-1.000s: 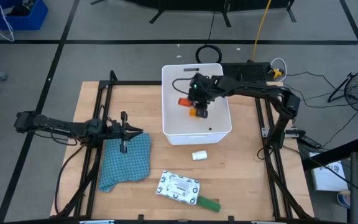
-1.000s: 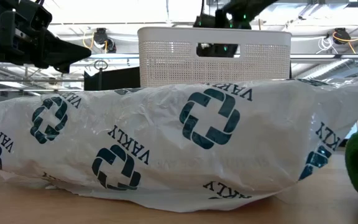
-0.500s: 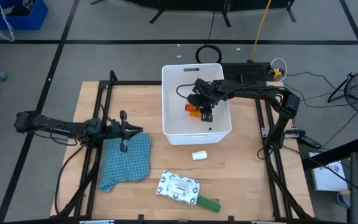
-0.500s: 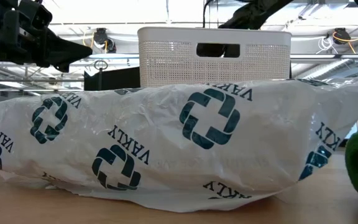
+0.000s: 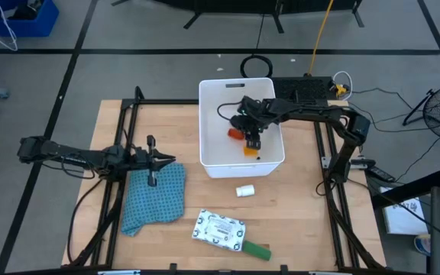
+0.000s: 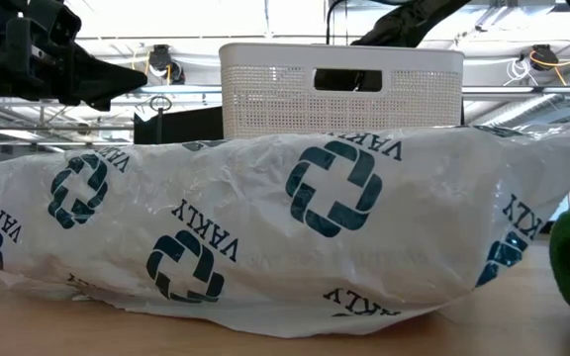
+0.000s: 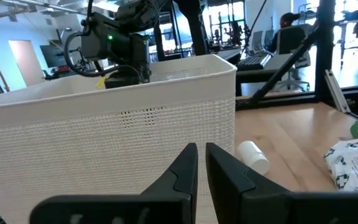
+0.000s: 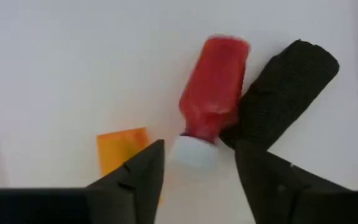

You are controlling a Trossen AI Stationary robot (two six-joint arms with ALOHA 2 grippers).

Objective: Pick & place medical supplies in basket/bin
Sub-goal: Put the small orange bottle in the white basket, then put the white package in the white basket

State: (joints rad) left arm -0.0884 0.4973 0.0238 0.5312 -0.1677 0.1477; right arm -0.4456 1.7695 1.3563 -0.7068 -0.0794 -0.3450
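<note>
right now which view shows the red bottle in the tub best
The right wrist view: the red bottle lies near its middle, white cap toward the open fingers. The high view shows only an orange-red speck under the right arm; low and left wrist views see just the tub's wall.

Right gripper [image 8: 194,163] fingers apparently parted, pointing down; left gripper [image 7: 199,163] fingers together.

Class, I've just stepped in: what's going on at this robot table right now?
The right gripper is down inside the white tub, its jaws open over a red-orange bottle lying on the tub floor beside a black roll and an orange piece. The left gripper waits shut above the blue cloth. A small white cylinder, printed packet and green roll remain on the table.
</note>
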